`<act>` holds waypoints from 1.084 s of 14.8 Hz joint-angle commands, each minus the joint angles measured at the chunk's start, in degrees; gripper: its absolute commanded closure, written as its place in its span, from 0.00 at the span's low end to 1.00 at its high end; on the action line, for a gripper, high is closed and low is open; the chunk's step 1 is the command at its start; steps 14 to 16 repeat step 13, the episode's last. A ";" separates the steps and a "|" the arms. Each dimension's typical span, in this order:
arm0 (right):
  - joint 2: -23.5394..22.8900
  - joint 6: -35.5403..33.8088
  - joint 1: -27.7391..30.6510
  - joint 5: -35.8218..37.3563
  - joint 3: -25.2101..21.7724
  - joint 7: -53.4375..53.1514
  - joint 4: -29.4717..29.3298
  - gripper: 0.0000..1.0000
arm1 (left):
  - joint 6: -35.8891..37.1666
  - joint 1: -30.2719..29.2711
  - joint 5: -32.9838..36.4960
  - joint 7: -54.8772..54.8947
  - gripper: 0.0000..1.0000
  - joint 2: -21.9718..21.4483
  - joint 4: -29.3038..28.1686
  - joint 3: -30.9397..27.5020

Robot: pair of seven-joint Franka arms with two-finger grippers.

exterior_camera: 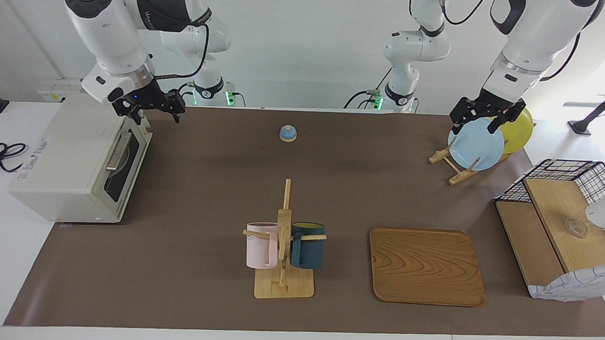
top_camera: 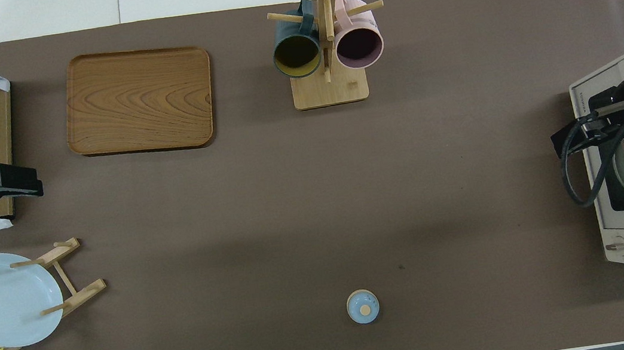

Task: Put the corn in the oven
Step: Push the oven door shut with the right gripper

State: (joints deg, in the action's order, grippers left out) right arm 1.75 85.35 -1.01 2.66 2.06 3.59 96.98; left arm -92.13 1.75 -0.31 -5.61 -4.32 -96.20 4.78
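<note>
Boxy off-white toaster oven [exterior_camera: 76,157] door seen shut, corn not visible
Right tool [exterior_camera: 151,107] held open and empty over oven's top corner; left tool [exterior_camera: 478,118] open, parked near blue plate [exterior_camera: 475,144]

Both arms: glossy white rounded shells, black bands at the joints. Right arm [exterior_camera: 106,27]: round dark grey cap on one joint, silver wrist ring, black cable looping to the wrist. Right gripper [exterior_camera: 151,107] and left gripper [exterior_camera: 485,116]: black, skeletal linkwork. Green lights glow at both bases.
</note>
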 commanded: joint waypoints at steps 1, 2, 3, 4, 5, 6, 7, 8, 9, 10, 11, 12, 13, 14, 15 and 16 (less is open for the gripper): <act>-1.57 -1.07 2.15 -1.34 1.19 -0.69 -2.41 0.00 | 0.99 -0.87 0.14 0.07 0.00 -1.04 -0.39 0.49; -1.57 -0.71 1.89 -1.43 1.19 -0.78 -2.41 0.00 | 0.99 -0.87 0.14 0.07 0.00 -1.04 -0.39 0.49; -1.48 -0.62 1.80 -1.60 1.19 -0.78 -2.50 0.00 | 0.99 -0.87 0.14 0.07 0.00 -1.04 -0.39 0.49; -1.57 -0.62 1.71 -1.69 1.19 -0.78 -2.50 0.00 | 0.99 -0.87 0.14 0.07 0.00 -1.04 -0.39 0.49; -1.57 -0.62 1.97 -1.87 1.11 -0.69 -2.50 0.00 | 0.99 -0.87 0.14 0.07 0.00 -1.04 -0.39 0.49; -1.57 -0.53 2.32 -2.30 0.93 -0.69 -2.50 0.00 | 0.99 -0.96 0.14 0.07 0.00 -1.04 -0.39 0.49; -1.57 -0.45 2.41 -3.01 0.67 -0.69 -2.50 0.00 | 0.99 -0.87 0.14 0.07 0.00 -1.04 -0.39 0.49; -1.57 0.16 2.41 -3.01 0.67 -0.78 -2.50 0.00 | 0.99 -0.87 0.14 0.07 0.00 -1.04 -0.39 0.49; -1.57 0.52 2.33 -2.93 0.67 -0.78 -2.50 0.00 | 0.99 -0.87 0.14 0.07 0.00 -1.04 -0.39 0.49; -1.57 0.52 2.33 -2.84 0.67 -0.69 -2.50 0.00 | 0.99 -0.87 0.14 0.07 0.00 -1.04 -0.39 0.49; -1.57 0.70 2.32 -2.75 0.58 -0.69 -2.50 0.00 | 0.99 -0.87 0.14 0.07 0.00 -1.04 -0.39 0.49; -1.57 1.31 2.41 -2.66 0.58 -0.60 -2.50 0.00 | 0.99 -0.87 0.14 0.07 0.00 -1.04 -0.39 0.49; -1.48 1.49 2.41 -2.66 0.58 -0.60 -2.15 0.00 | 0.99 -0.79 0.14 0.07 0.00 -1.04 -0.39 0.49; -1.48 1.49 2.41 -2.66 0.58 -0.60 -2.15 0.00 | 0.99 -0.79 0.14 0.07 0.00 -1.04 -0.39 0.49; -1.48 1.49 2.41 -2.66 0.58 -0.60 -2.15 0.00 | 0.99 -0.79 0.14 0.07 0.00 -1.04 -0.39 0.49; -1.48 1.49 2.41 -2.66 0.58 -0.60 -2.15 0.00 | 0.99 -0.79 0.14 0.07 0.00 -1.04 -0.39 0.49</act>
